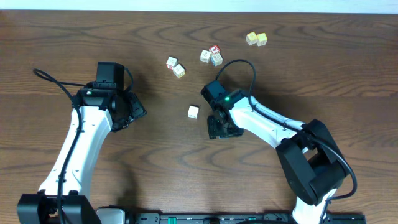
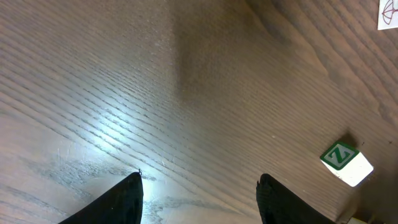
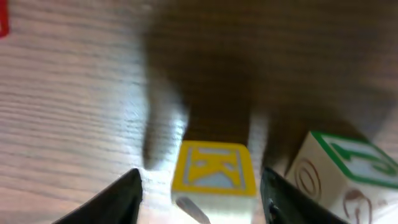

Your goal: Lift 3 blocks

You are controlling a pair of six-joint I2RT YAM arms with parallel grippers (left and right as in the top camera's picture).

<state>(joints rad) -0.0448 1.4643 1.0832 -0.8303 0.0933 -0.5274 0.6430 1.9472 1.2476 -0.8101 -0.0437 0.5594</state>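
On the table lie two whitish blocks, one beside a yellowish one, and a third lies alone, just left of my right gripper. In the right wrist view that gripper is open. Its fingers straddle a cube with a yellow-framed K face; there is a gap on the left and the right finger is close to the cube. The overhead view hides this cube under the gripper. My left gripper hangs open over bare wood, holding nothing.
A green-edged cube sits right beside the K cube. A green Z cube lies to the right of the left fingers. A red-topped cluster and a pale yellow pair lie at the back.
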